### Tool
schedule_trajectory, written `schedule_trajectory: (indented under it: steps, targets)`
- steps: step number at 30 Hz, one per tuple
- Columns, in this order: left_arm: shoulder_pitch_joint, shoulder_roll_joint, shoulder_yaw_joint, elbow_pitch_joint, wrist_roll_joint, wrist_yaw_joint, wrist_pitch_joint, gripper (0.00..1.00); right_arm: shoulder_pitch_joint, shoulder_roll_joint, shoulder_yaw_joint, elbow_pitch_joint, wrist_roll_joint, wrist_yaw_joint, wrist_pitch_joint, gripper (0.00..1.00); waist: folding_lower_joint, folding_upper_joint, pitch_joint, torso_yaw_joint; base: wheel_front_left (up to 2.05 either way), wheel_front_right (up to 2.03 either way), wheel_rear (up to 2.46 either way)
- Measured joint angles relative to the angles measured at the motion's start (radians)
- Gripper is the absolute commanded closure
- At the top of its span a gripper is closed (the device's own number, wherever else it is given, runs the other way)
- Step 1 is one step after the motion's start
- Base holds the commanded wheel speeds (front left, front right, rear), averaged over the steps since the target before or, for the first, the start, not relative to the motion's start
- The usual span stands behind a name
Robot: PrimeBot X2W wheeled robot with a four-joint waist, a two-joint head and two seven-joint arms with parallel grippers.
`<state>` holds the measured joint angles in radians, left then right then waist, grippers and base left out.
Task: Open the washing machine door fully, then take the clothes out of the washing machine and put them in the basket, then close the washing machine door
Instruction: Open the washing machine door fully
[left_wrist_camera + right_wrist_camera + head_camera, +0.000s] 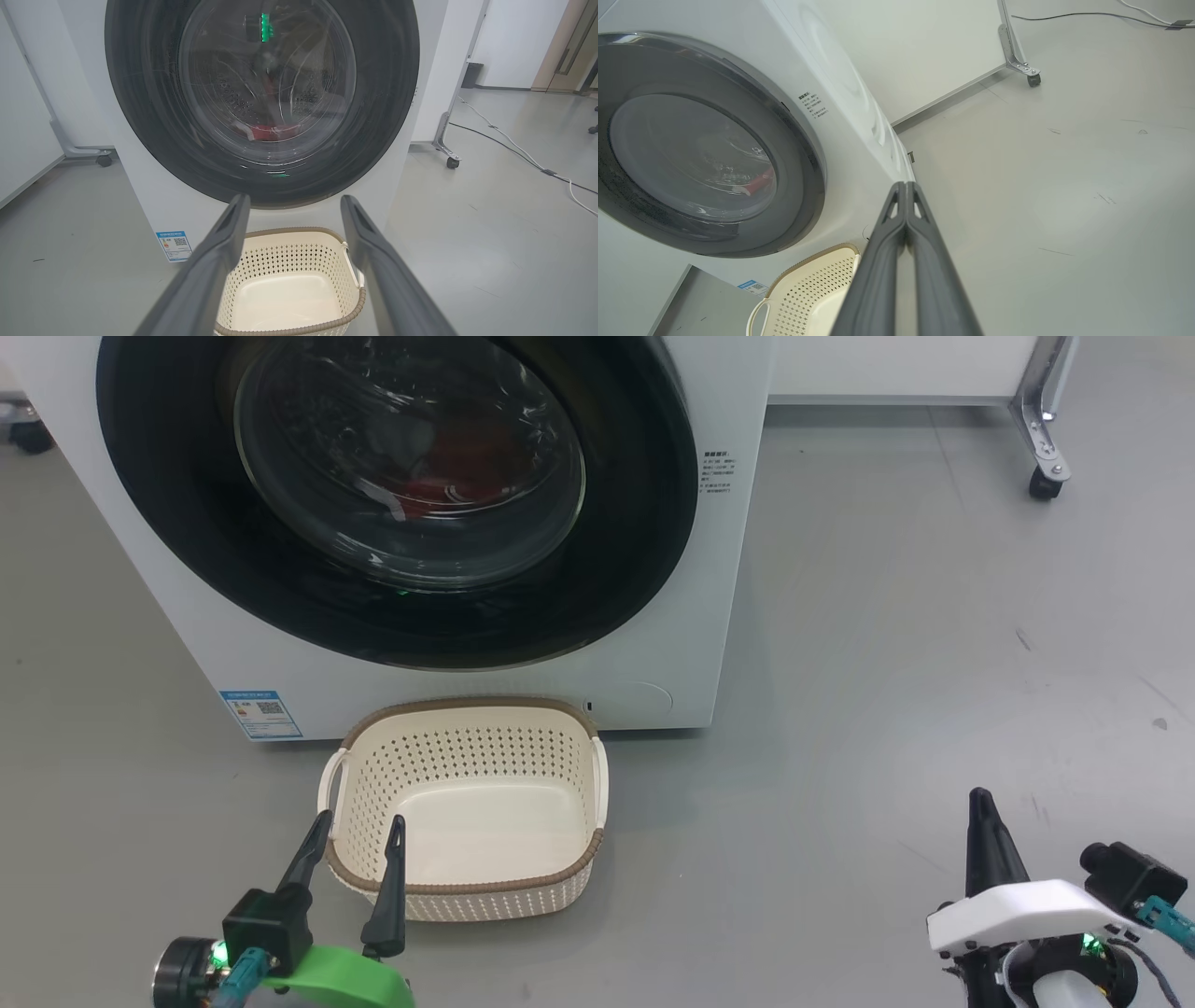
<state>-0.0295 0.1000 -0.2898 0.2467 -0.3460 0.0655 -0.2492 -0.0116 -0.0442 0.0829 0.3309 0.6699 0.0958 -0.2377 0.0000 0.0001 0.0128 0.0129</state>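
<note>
Door rim glossy blk; basket matt plastic.

we see the washer with its door shut, red clothes behind the glass, an empty cream basket just before it.

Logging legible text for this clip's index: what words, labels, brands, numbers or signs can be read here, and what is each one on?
Nothing is sharp enough to quote.
The blue sticker, low on the washing machine front, left of the basket: a QR code and fine print, too small to read.
The dark printed block, on the white front right of the washing machine door: several short lines, too small and blurred to read.
No brand name or number is legible.
</note>
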Motion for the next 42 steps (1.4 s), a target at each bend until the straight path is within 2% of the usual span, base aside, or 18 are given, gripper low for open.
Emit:
schedule_trajectory:
  steps: [6,17,24,28,37,42]
  targets:
    - [-0.028,-0.010,-0.003,-0.023,0.000,0.000,0.000,0.00,-0.063,0.002,-0.035,-0.001,0.192,0.017,0.066,1.00,0.0000,0.0000,0.042,0.009,0.00,0.00,0.00]
    - [-0.101,-0.017,-0.004,-0.062,0.005,0.001,-0.003,0.00,-0.253,0.001,-0.115,-0.028,0.567,0.018,0.245,1.00,0.0000,0.0000,0.155,0.033,0.00,0.00,0.00]
    - [-0.156,-0.027,-0.009,-0.075,0.013,0.001,-0.003,0.00,-0.384,-0.002,-0.159,-0.039,0.740,0.018,0.360,1.00,-0.0001,0.0000,0.237,0.059,0.00,0.00,0.00]
    - [-0.180,-0.033,-0.009,-0.090,0.013,0.004,-0.003,0.00,-0.458,-0.004,-0.162,-0.030,0.767,0.014,0.421,1.00,0.0000,0.0000,0.281,0.079,0.00,0.00,0.00]
    - [-0.237,-0.049,-0.042,-0.098,0.022,0.000,-0.003,0.00,-0.622,-0.042,-0.188,0.005,0.837,-0.045,0.517,1.00,0.0000,0.0000,0.372,0.123,0.00,0.00,0.00]
    - [-0.268,-0.050,-0.061,-0.098,0.026,-0.001,-0.003,0.00,-0.727,-0.062,-0.184,0.017,0.852,-0.065,0.555,1.00,0.0000,-0.0001,0.418,0.146,0.00,0.00,0.00]
